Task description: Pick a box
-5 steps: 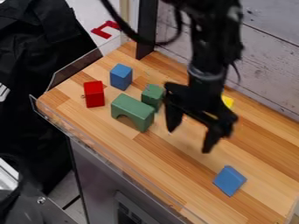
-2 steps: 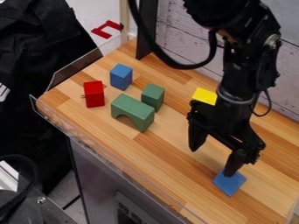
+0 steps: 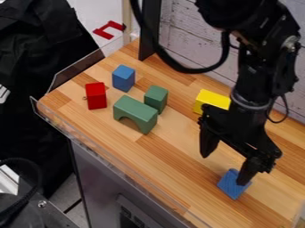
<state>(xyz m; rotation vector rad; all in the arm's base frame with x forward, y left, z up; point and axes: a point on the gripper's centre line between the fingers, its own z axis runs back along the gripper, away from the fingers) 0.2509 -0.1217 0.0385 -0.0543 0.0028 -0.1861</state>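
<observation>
The black gripper [image 3: 223,168] hangs over the right part of the wooden counter, open, its two fingers wide apart with nothing between them. Its nearer fingertip overlaps the right side of a blue block [image 3: 231,184] lying near the counter's right end; whether they touch I cannot tell. Behind the gripper, by the wall, is a yellow block [image 3: 212,100]. On the left part stand a red block [image 3: 96,95], another blue block [image 3: 123,78], a small green block [image 3: 156,98] and a green arch block [image 3: 136,114].
A clear raised guard [image 3: 76,67] edges the counter [image 3: 173,156] on the left, and a low lip runs along its front. A dark upright post [image 3: 149,29] stands at the back, beside the white plank wall [image 3: 189,46]. A black cable loops beside the arm.
The gripper has moved right and toward the front, from beside the green blocks to the blue block at the right. The yellow block has come into fuller view. The blocks have stayed put.
</observation>
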